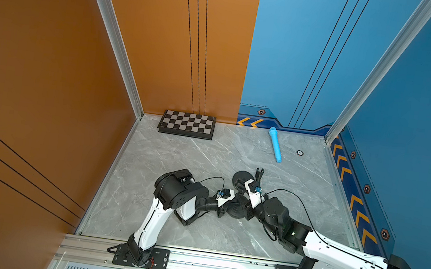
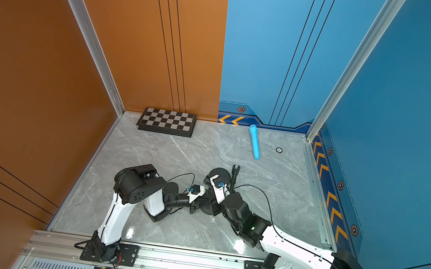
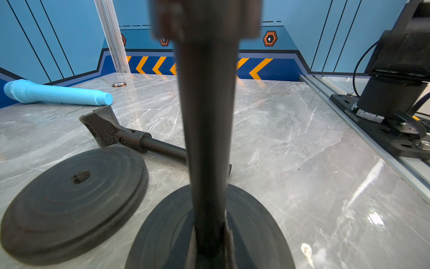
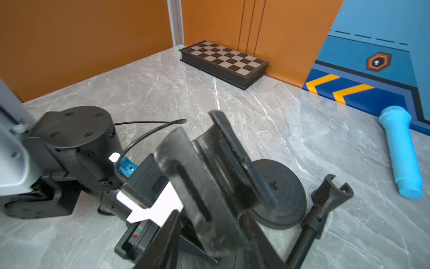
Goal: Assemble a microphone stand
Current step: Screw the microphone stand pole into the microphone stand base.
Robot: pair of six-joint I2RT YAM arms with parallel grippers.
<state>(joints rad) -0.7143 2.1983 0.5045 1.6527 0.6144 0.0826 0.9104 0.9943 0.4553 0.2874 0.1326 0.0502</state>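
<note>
**Item:** mic stand, part built, on the grey worktop (image 3: 302, 151).

**Base** (image 3: 260, 233): round black ringed plate, lying flat between the two arms.

**Tube** (image 3: 207, 116): dark and upright, its foot at the base's centre.

**Left claw** (image 1: 224, 211): low at the base's left edge, pinched narrow. By my reading it grips the tube near its foot.

**Right claw** (image 4: 200, 135): over the base's right side, jaws partly apart, gripping nothing I can make out.

**Disc** (image 3: 74, 205): a second ringed plate with a centre hole, flat, just beyond the base.

**Clip rod** (image 3: 130, 137): lying flat beyond the base, beside the disc, with its forked end pointing away.

**Mic** (image 3: 58, 93): blue, lying on its side well beyond the base, near the back wall.

**Board** (image 4: 223, 60) and **chip** (image 3: 118, 84): far from the base, apparently no part of the job.

**Step in hand (judged):** seating the tube in the base, with the left claw steadying it.

**Next move (judged):**
- The right claw stays at the upright tube and closes on it again.
- It goes on turning or seating the tube while the left claw keeps the tube plumb.
- The mic goes in last.

**Hidden or unclear:**
- The tube's top is a blur close to the left wrist lens.
- Whether the tube is fully seated cannot be told.
- The clip rod's near end is lost behind the tube.
- In both top views the wrists cover most of the base.
- The disc's purpose is unclear.
</note>
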